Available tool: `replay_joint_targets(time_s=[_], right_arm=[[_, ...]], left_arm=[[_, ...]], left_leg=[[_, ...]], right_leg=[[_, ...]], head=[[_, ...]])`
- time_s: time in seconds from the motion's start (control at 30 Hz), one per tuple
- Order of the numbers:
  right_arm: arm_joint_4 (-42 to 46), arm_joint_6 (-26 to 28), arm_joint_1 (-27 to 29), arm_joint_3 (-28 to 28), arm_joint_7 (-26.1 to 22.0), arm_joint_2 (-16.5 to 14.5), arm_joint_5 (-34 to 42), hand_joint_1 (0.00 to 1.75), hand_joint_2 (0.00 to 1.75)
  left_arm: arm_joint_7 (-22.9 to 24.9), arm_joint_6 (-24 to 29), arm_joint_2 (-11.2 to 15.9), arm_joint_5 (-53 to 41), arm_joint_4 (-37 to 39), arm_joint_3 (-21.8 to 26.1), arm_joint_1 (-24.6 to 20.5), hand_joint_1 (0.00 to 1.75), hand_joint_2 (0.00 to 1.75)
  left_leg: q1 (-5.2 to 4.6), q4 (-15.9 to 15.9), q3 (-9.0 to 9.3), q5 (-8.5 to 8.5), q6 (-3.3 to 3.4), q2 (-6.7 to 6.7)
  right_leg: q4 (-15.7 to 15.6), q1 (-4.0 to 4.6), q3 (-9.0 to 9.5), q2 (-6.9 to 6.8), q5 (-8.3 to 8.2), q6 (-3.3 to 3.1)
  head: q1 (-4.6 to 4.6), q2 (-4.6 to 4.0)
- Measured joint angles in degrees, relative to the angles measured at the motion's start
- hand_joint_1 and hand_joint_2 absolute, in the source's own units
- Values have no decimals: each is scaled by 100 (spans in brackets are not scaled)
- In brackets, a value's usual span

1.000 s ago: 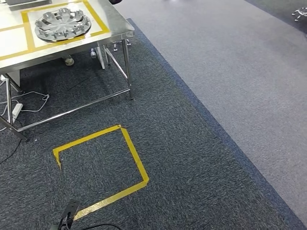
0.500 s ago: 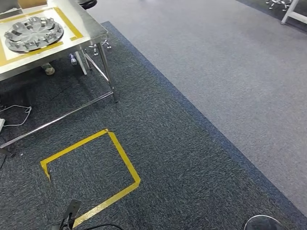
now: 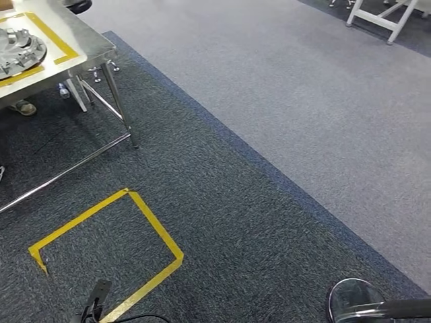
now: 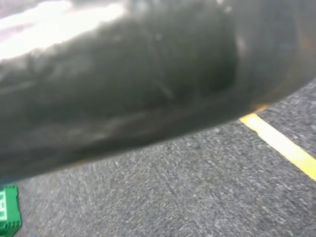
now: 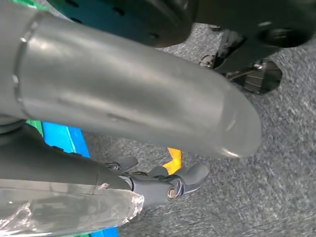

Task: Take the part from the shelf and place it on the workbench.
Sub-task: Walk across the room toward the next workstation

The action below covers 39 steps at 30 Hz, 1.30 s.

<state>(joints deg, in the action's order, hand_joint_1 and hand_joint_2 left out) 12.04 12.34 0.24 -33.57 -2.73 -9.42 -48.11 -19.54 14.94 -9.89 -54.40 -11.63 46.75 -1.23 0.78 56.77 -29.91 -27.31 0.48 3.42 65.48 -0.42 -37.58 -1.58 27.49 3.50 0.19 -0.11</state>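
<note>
While a silver, spoked, disc-shaped metal part (image 3: 15, 48) lies inside the yellow tape frame on the steel worktop (image 3: 76, 50), whether the fingers of the left hand are released or clenched cannot be told.

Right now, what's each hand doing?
Left hand: cannot be told, just a blurred dark shape.
Right hand: open, holding nothing.

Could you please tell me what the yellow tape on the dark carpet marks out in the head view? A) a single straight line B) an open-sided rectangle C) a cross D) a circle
B: the yellow tape runs along three sides of a rectangle on the dark carpet, with the near left side left open.
</note>
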Motion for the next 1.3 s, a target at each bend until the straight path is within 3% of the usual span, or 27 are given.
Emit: replay_joint_targets(time_s=[0.07,0.1,0.17,0.2,0.27,0.33,0.37,0.4,0.43,0.47,0.53,0.6,0.67,0.7,0.77,0.8,0.83,0.9,0.93,0.97,1.03,1.1,1.13,1.2,1.27,1.3], right_arm=[[0,-4,-22,0,1,0,0,0,0],[0,-9,-30,0,7,0,-1,0,0],[-1,-21,-25,-1,25,0,-2,0,0],[-1,-26,-14,-1,34,0,-3,0,0],[0,-34,-14,-3,44,0,-4,0,0],[0,-41,-31,-3,46,-1,-5,0,0],[0,-43,-33,-2,46,-1,-6,0,0],[0,-45,-28,-3,48,-1,-12,0,0],[-1,-49,-21,-3,49,0,-27,0,0],[-1,-52,-16,-4,50,-1,-50,0,0],[-2,-60,-22,-4,52,-1,-90,0,0],[-2,-63,-31,-4,54,0,-99,0,0],[-2,-68,-6,-3,56,0,-99,0,0],[-4,-71,16,-3,58,0,-100,0,0],[-7,-77,24,-2,62,-1,-102,0,0],[-8,-79,8,-2,64,-2,-102,0,0],[-8,-80,-12,-1,64,-3,-103,0,0],[-11,-81,-23,1,65,-4,-103,0,0],[-13,-82,-15,1,65,-4,-103,0,0],[-15,-82,-7,1,66,-4,-103,0,0],[-17,-82,-13,0,66,-4,-103,0,0],[-17,-84,-40,0,66,-4,-103,0,0],[-17,-84,-48,0,66,-4,-103,0,0],[-19,-84,-34,0,66,-3,-103,0,0],[-20,-85,-23,-2,67,-4,-103,0,0],[-20,-86,-29,-2,66,-4,-104,0,0]], left_arm=[[0,0,-3,-1,0,6,-1,0,0],[0,1,-3,-3,0,8,-4,0,0],[0,1,-4,-6,0,18,-15,0,0],[0,1,-4,-8,0,25,-24,0,0],[0,2,-6,-10,0,36,-35,0,0],[0,2,-10,-11,0,43,-26,0,0],[0,2,-10,-10,0,48,-16,0,0],[0,2,-9,-10,0,52,-8,0,0],[0,3,-6,-9,0,58,-5,0,0],[0,3,-3,-9,0,64,-5,0,0],[0,3,-2,-6,0,76,-7,0,0],[0,2,-6,-2,0,84,-12,0,0],[0,2,-10,-2,0,89,-18,0,0],[0,3,-13,-3,0,92,-22,0,0],[0,5,-11,-7,0,101,-21,0,0],[0,6,-7,-9,0,105,-13,0,0],[1,7,-2,-9,0,110,-1,0,0],[1,4,0,-9,0,115,14,0,0],[1,3,0,-9,0,116,13,0,0],[1,3,0,-9,0,116,12,0,0],[1,2,2,-9,0,119,9,0,0],[1,0,3,-9,0,120,8,0,0],[1,-1,3,-9,0,120,6,0,0],[1,-2,-1,-9,0,122,-5,0,0],[1,-1,-1,-9,0,123,-15,0,0],[0,-2,-1,-9,0,122,-12,0,0]], left_leg=[[-42,16,58,-58,-57,104],[-61,18,72,-72,-84,151],[-65,8,89,-90,-140,246],[-54,31,86,-128,-170,223],[-35,378,-59,-370,-214,6],[-29,1154,-432,-730,-222,-239],[-29,1492,-613,-830,-222,-286],[-28,1669,-727,-822,-221,-310],[-25,1614,-736,-695,-218,-324],[-18,1357,-648,-482,-216,-354],[27,594,-344,-83,-228,-587],[57,163,-180,36,-220,-785],[44,121,-176,31,-153,-725],[40,113,-172,44,-111,-666],[39,95,-161,58,-23,-525],[23,95,-158,53,5,-449],[4,95,-156,44,28,-367],[-26,96,-147,30,42,-201],[-35,97,-137,21,43,-126],[-40,97,-121,9,38,-57],[-59,101,-76,-27,6,65],[-83,111,-41,-60,-46,171],[-90,111,-32,-67,-74,226],[-71,107,-12,-90,-134,294],[-47,314,-87,-253,-189,73],[-37,590,-210,-409,-209,-93]], right_leg=[[-573,19,321,-191,-201,-54],[-647,33,357,-216,-206,-87],[-648,38,334,-80,-220,-162],[-660,32,329,-19,-230,-196],[-691,7,334,103,-253,-266],[-695,3,325,239,-258,-304],[-695,4,322,318,-258,-310],[-695,4,322,401,-258,-311],[-694,1,325,485,-262,-305],[-693,-7,327,571,-268,-294],[-670,-12,308,734,-280,-243],[-654,-9,256,870,-296,-172],[-684,-27,207,975,-331,-96],[-672,-29,182,921,-327,-64],[-371,-16,8,609,-138,-16],[-49,-8,-143,407,44,-3],[342,-10,-331,287,245,10],[896,-14,-577,211,453,21],[886,-13,-548,198,404,17],[648,-9,-399,170,263,4],[-121,24,63,-71,-46,-48],[-566,68,331,-286,-166,-100],[-605,87,343,-295,-161,-122],[-636,86,331,-150,-194,-176],[-683,56,340,-8,-233,-244],[-698,38,344,65,-246,-270]], head=[[-3,0],[-4,0],[-7,0],[-8,0],[-34,0],[-63,0],[-68,0],[-70,0],[-69,0],[-69,0],[-78,0],[-86,0],[-90,0],[-89,0],[-48,0],[-26,0],[-10,0],[-10,0],[-9,0],[-9,0],[-9,0],[-16,0],[-19,0],[-21,0],[-40,0],[-57,0]])
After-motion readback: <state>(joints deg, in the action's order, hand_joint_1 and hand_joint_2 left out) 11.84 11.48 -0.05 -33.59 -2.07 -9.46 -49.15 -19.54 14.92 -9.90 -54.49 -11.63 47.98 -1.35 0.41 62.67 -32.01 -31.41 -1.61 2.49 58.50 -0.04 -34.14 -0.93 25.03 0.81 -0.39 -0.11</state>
